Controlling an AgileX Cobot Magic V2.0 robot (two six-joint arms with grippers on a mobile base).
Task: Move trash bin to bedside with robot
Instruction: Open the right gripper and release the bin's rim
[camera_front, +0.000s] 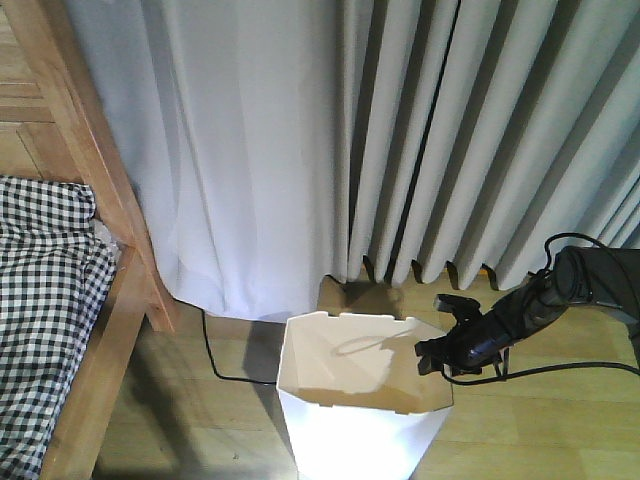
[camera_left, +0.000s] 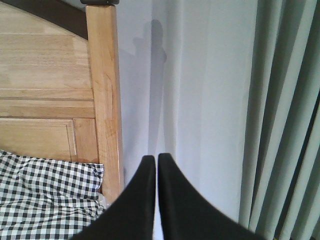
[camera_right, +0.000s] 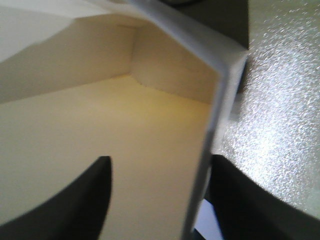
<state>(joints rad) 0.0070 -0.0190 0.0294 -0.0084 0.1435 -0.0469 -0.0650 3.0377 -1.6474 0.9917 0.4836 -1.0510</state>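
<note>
The white faceted trash bin (camera_front: 345, 440) stands on the wooden floor, right of the bed (camera_front: 45, 290) with its black-and-white check cover and light wooden frame (camera_front: 105, 180). A strip of floor separates bin and bed. My right gripper (camera_front: 432, 352) on the black arm is at the bin's right rim. In the right wrist view the right gripper (camera_right: 161, 162) is open and straddles the bin's wall (camera_right: 210, 145), one finger inside, one outside. My left gripper (camera_left: 152, 158) is shut on nothing, in the air facing the curtain beside the bed post (camera_left: 105, 95).
Grey pleated curtains (camera_front: 400, 130) hang to the floor behind the bin. A black cable (camera_front: 212, 352) runs over the floor between bed and bin. A small brown object (camera_front: 345, 295) sits behind the bin at the curtain's foot.
</note>
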